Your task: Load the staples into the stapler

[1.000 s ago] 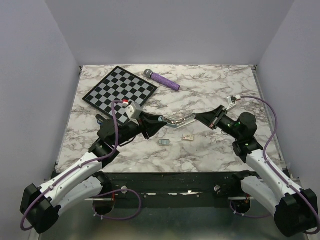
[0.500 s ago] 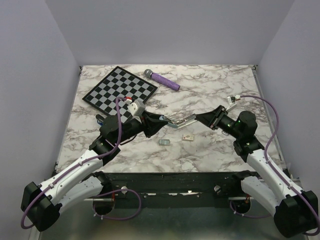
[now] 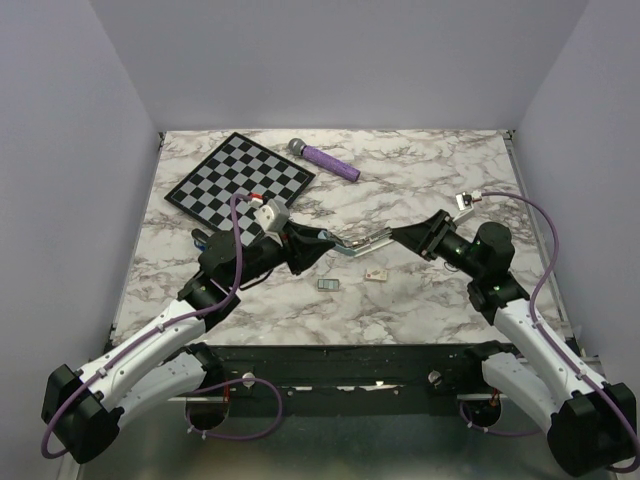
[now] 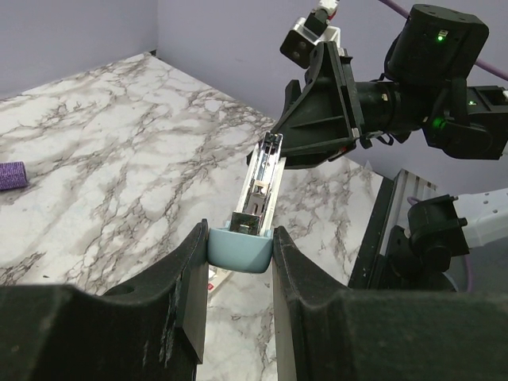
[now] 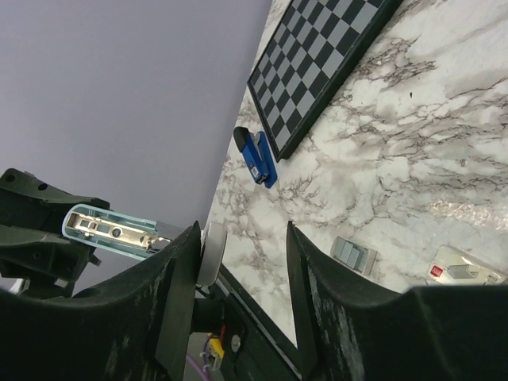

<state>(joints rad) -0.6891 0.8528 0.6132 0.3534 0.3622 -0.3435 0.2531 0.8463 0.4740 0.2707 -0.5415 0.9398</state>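
Observation:
The dark blue mini stapler (image 5: 255,156) lies on the marble table beside the chessboard's near corner; in the top view (image 3: 199,237) it is a dark shape just left of my left arm. A grey strip of staples (image 3: 329,285) (image 5: 353,254) lies on the table below the grippers. My left gripper (image 3: 325,240) (image 4: 240,238) is shut on the end of a long pale light-blue bar (image 4: 240,252) with a metal channel, held above the table. My right gripper (image 3: 398,237) (image 5: 242,226) is open and empty at the bar's far tip; the bar (image 5: 111,230) passes outside its left finger.
A black and grey chessboard (image 3: 240,180) lies at the back left. A purple microphone-like object (image 3: 325,158) lies to the right of it. A small white box with a red mark (image 3: 377,273) sits right of the staple strip. Walls close in the table on three sides.
My left wrist has turned and shifted slightly right with the pale blue bar still gripped. The right arm has barely moved.

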